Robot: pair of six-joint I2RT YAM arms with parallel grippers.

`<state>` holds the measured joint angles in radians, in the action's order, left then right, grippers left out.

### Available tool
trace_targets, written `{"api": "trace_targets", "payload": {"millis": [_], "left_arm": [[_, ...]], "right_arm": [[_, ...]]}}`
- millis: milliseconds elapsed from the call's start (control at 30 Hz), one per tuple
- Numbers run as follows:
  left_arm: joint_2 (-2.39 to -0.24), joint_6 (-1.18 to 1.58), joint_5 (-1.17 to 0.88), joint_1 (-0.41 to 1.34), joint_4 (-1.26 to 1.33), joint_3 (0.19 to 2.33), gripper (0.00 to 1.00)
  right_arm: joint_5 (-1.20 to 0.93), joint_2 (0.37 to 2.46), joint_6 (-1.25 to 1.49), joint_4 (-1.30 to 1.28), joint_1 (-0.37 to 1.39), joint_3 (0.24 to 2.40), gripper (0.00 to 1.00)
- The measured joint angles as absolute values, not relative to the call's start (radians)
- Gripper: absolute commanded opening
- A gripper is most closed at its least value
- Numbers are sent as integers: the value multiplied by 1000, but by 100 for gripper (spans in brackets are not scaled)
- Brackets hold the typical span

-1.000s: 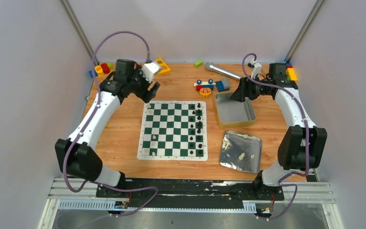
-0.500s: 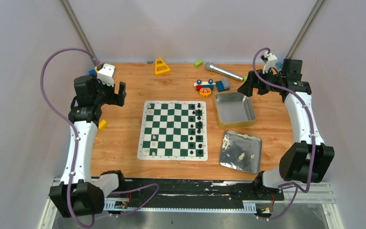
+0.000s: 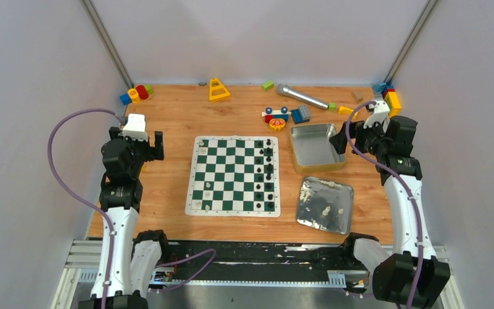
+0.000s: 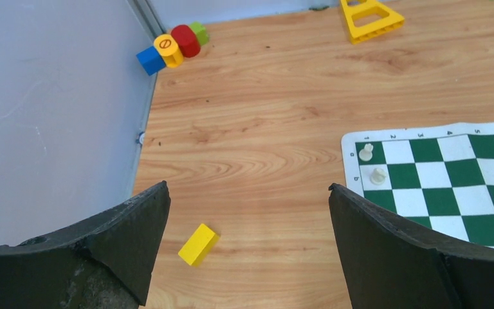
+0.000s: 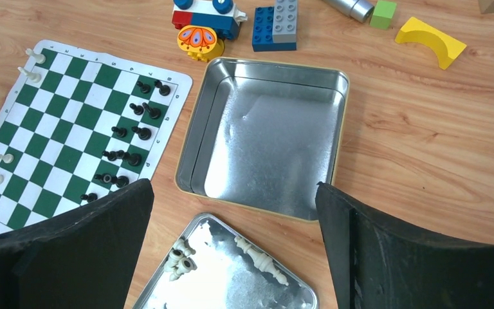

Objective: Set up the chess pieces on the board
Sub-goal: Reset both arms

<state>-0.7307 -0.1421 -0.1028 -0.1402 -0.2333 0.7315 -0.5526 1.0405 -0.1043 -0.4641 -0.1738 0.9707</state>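
Note:
The board (image 3: 225, 174) lies flat mid-table, green and white checks. Black chess pieces (image 3: 268, 168) fill its two right columns. A few cream chess pieces (image 3: 207, 187) stand near its left edge, two of them at the far-left corner (image 4: 366, 152). More cream pieces (image 5: 257, 254) lie in a flat silver lid (image 3: 341, 219). My left gripper (image 3: 146, 145) hangs open left of the board, over bare wood (image 4: 247, 187). My right gripper (image 3: 346, 138) is open above the tins (image 5: 235, 183). Neither holds anything.
An empty open tin (image 5: 270, 138) sits right of the board. A small yellow block (image 4: 198, 244) lies under the left gripper. Toy blocks (image 4: 170, 48), a yellow triangle (image 3: 218, 89), a toy car (image 5: 206, 16), a blue brick (image 5: 275, 26) and a silver microphone (image 3: 302, 97) line the back.
Both arms have drawn back from the far part of the table toward the near side, left arm to the board's left, right arm to the tin's right. Both grippers opened wider.

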Motion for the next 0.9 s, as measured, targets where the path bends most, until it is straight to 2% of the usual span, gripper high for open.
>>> {"api": "trace_targets", "payload": {"millis": [267,900], "left_arm": [[-767,-133,-164,-140,-189,715,100],[-760,-141,-279,-140,-213,715,100]], "right_arm": [[-562,1000,-115,-403,-174,882,100],[-558,952,-163,-379,-173,863,100]]}}
